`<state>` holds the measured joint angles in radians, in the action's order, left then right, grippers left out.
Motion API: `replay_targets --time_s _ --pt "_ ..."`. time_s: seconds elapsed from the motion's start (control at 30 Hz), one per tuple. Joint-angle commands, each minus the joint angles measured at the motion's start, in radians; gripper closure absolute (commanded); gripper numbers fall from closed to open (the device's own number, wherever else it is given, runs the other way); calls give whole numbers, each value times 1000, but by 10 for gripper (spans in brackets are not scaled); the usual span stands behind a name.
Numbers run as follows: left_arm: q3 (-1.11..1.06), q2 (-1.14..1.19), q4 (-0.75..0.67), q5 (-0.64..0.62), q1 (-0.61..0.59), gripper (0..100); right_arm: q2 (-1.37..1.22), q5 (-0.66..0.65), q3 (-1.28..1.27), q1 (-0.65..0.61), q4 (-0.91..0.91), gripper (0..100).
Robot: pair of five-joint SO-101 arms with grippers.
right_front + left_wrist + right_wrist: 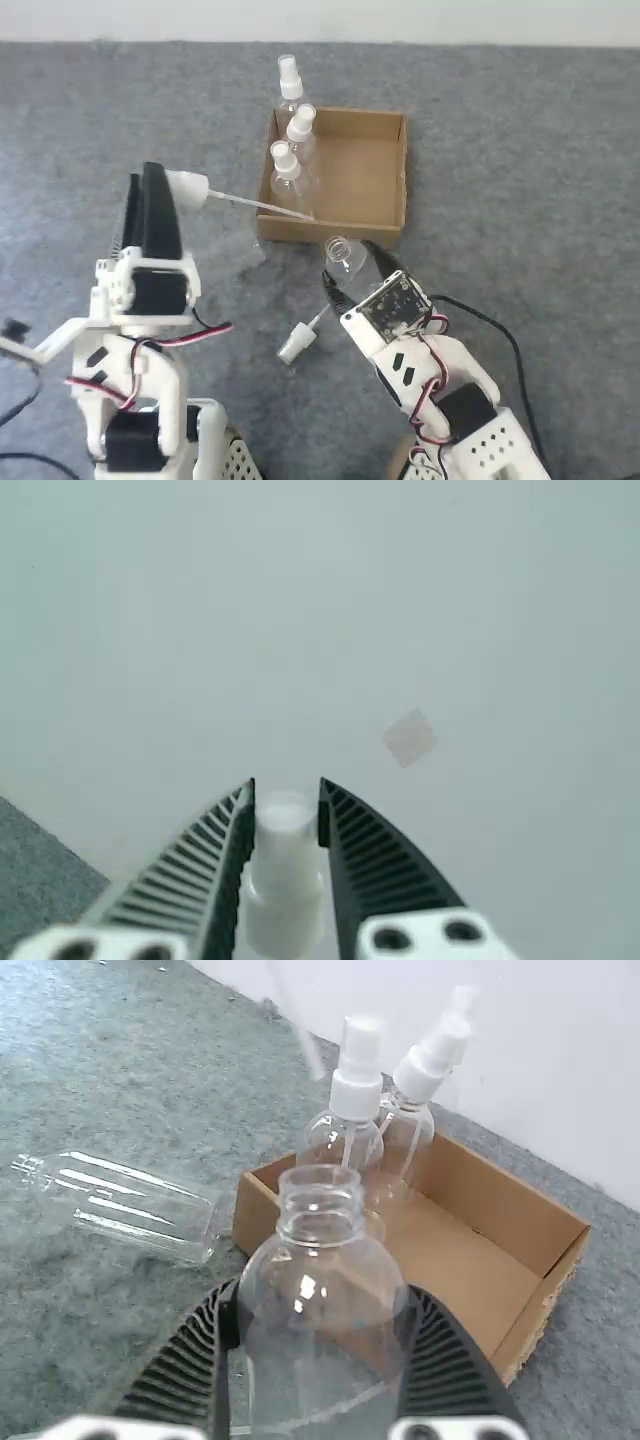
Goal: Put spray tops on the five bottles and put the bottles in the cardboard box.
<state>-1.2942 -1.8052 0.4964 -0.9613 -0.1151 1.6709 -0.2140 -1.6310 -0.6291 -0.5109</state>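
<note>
An uncapped bottle [320, 1290] stands upright in the right arm's fingers [185, 1365], which are closed round its body. The left arm's fingers [200, 865] pinch a spray top [285, 870] by its head. Its dip tube [262, 206] points toward the right arm's fingers, with the tip near the held bottle's neck but not in it.

Just beyond the right arm's fingers is the cardboard box [404, 170], holding a capped bottle [286, 172] and a second capped bottle [300, 130]. A third capped bottle [290, 80] stands at the box's far corner; I cannot tell whether it is inside or just behind. Between the two arms' fingers a bare bottle [120, 1205] lies on the worktop [540, 150]. A loose spray top [298, 342] lies beside the right arm's fingers.

By my count three tops are on and two are left, and two or perhaps three bottles are not yet boxed.
</note>
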Motion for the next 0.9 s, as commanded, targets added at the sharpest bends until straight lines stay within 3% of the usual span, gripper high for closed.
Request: replay_targets --time_s 0.0,0.7,0.87 --pt "18 -20 -29 -64 -31 987 28 -21 11 -15 22 939" --pt "19 -20 77 -68 -28 987 28 -29 -58 -15 128 939" --pt "27 -20 74 -68 41 987 21 -29 -58 -18 127 940"
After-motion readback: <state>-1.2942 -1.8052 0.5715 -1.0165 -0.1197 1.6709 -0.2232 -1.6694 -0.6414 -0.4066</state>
